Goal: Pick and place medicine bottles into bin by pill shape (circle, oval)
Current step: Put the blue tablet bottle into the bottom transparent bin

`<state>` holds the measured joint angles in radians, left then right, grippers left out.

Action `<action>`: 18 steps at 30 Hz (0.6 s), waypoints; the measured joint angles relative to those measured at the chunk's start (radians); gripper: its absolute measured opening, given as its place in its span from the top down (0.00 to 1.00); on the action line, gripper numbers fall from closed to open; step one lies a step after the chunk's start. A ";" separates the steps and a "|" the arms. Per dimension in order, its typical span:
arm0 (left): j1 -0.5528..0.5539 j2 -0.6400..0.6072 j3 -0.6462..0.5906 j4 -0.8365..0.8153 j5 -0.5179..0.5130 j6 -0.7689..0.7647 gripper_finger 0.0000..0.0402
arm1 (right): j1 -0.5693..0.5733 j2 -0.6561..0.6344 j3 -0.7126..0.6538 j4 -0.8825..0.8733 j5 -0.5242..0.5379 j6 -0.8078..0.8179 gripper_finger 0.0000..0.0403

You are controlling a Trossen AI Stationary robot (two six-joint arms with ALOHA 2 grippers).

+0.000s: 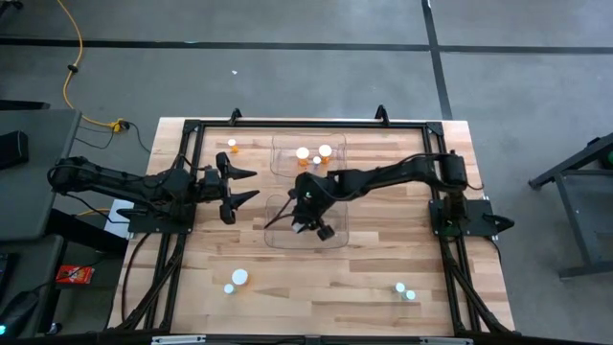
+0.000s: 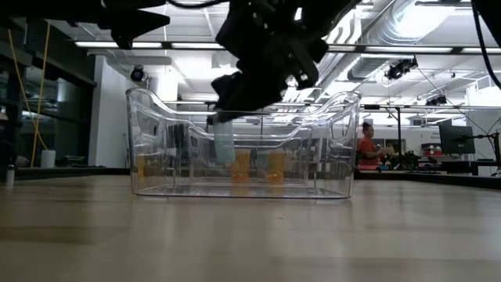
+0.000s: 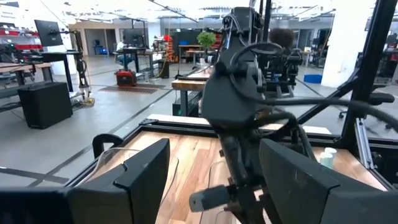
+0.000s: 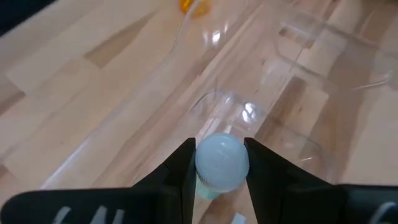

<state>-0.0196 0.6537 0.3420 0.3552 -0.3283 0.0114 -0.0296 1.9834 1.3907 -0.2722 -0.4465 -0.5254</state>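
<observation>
Right gripper [image 4: 219, 167] clamps a pale teal bottle [image 4: 221, 163] over the near bin [image 1: 340, 235]; left gripper [image 1: 247, 185] waits open. Two orange bottles [image 1: 316, 154] binned; five others, one of them orange, remain on the counter [image 1: 316, 287].

Both arms are matte black, built of slim tubular links joined by bulkier rounded joint housings. The left black two-finger gripper [image 1: 244, 186] ends in tapering, pointed fingers. The right black two-finger gripper [image 4: 219, 167] has flat, angular fingers; black cables loop along its wrist housing.
</observation>
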 joint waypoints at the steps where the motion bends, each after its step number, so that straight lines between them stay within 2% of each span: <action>1: 0.000 0.001 0.000 0.000 0.000 0.000 0.41 | 0.000 0.004 0.000 0.000 0.000 -0.007 0.77; 14: 0.000 0.005 0.000 0.000 0.000 0.000 0.41 | 0.018 0.016 -0.001 -0.005 0.063 -0.033 0.76; 18: 0.000 0.005 0.000 0.000 0.000 0.000 0.41 | 0.030 0.016 -0.001 -0.006 0.063 -0.033 0.73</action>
<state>-0.0195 0.6586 0.3420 0.3553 -0.3283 0.0116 0.0001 1.9991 1.3900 -0.2778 -0.3840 -0.5584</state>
